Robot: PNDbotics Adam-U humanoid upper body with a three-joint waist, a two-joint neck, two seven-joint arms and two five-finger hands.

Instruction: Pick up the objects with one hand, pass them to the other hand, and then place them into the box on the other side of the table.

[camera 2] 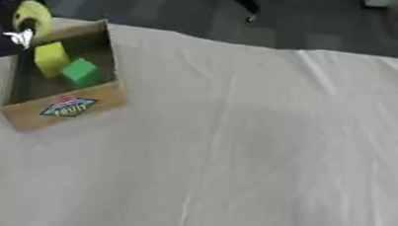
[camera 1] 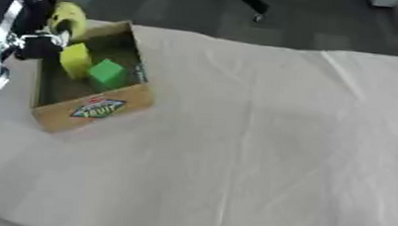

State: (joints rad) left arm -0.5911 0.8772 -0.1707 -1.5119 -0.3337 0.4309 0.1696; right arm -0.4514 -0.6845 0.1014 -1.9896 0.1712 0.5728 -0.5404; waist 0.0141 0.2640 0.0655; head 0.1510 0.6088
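The table [camera 1: 261, 153], under a pale creased cloth, runs past the frame edges. Near its left side stands a cardboard box [camera 1: 94, 111] holding a yellow block [camera 1: 75, 60] and a green cube [camera 1: 108, 73]. Above the box's far corner, the left robot hand [camera 1: 29, 43], blurred and partly cut off, curls round a rounded yellow object [camera 1: 69, 19]

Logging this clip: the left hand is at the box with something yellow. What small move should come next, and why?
Probably open the left hand and let the yellow object drop. It is held above the far corner of the cardboard box, where a yellow block and a green block already lie, so releasing should land it inside.
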